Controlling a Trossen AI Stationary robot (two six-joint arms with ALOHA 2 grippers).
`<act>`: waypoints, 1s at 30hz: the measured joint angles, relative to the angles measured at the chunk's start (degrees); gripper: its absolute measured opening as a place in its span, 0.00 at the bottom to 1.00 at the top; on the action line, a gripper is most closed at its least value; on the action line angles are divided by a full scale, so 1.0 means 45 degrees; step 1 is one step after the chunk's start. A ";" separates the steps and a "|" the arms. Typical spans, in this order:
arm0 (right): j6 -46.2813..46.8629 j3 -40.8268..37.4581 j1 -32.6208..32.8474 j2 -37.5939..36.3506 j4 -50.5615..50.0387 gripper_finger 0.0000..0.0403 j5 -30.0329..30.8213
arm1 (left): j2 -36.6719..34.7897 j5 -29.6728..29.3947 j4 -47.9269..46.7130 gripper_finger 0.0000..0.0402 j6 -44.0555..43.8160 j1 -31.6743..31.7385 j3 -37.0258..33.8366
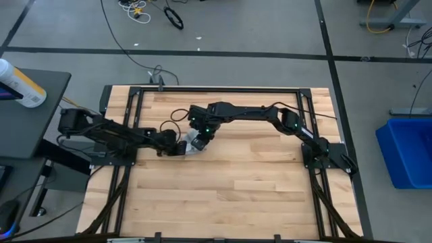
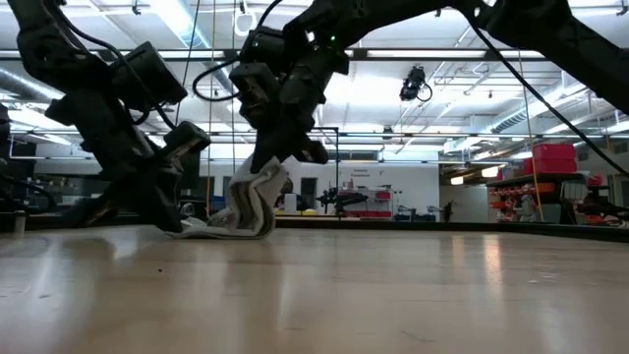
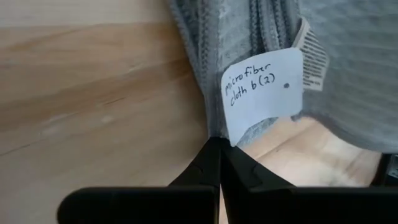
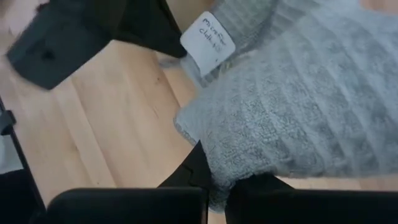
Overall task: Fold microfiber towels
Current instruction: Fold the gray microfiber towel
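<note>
Jaws of left gripper (image 1: 181, 147) pressing fully together low at worktop (image 1: 229, 196), tips pinching bottom edge of microfiber towel (image 2: 254, 205) beside handwritten white tag (image 3: 263, 93); jaws of right gripper (image 1: 200, 140) clamping nearly together on upper fold of same towel, lifting it; towel hanging bunched between both grippers near worktop's middle, lower part touching wood; both arms meeting there; blue bin (image 1: 410, 151) sitting on floor, well apart.
</note>
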 joint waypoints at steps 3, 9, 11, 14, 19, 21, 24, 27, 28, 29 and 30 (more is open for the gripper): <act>0.0170 0.0374 -0.0005 0.0463 0.0271 0.04 -0.0209 | 0.0337 0.0045 0.0440 0.00 0.0010 0.0000 -0.0005; 0.0727 0.2053 0.0054 0.1973 0.0603 0.04 -0.1141 | 0.0539 0.0182 0.0693 0.00 0.0072 0.0000 -0.0016; 0.0946 0.2736 0.0086 0.2447 0.0579 0.04 -0.1405 | 0.0539 0.0165 0.0702 0.00 0.0107 0.0000 -0.0022; 0.1545 0.2566 0.0070 0.2769 0.1347 0.04 -0.1960 | 0.0536 0.0157 0.0643 0.00 0.0229 -0.0003 -0.0036; 0.1509 0.2288 0.0010 0.2799 0.2186 0.05 -0.1782 | 0.0534 0.0212 0.0415 0.00 0.0257 -0.0005 -0.0024; 0.1336 0.2315 0.0010 0.2799 0.2124 0.12 -0.1503 | 0.0525 0.0197 0.0390 0.00 0.0278 -0.0005 -0.0024; 0.1259 0.2322 -0.0083 0.2799 0.2089 0.27 -0.1403 | 0.0337 0.0238 0.0112 0.01 0.0076 -0.0036 -0.0034; 0.1257 0.2322 -0.0111 0.2799 0.2110 0.41 -0.1453 | -0.0166 -0.0024 -0.0473 0.01 -0.0226 -0.0272 -0.0067; 0.1258 0.2322 -0.0097 0.2799 0.2136 0.45 -0.1604 | -0.0408 -0.0185 -0.0708 0.01 -0.0245 -0.0363 -0.0077; 0.1258 0.2322 -0.0093 0.2799 0.2174 0.48 -0.1773 | -0.0632 -0.0325 -0.0921 0.01 -0.0328 -0.0480 -0.0092; 0.1314 0.2322 -0.0112 0.2799 0.2233 0.51 -0.1892 | -0.0895 -0.0492 -0.1163 0.01 -0.0484 -0.0619 -0.0095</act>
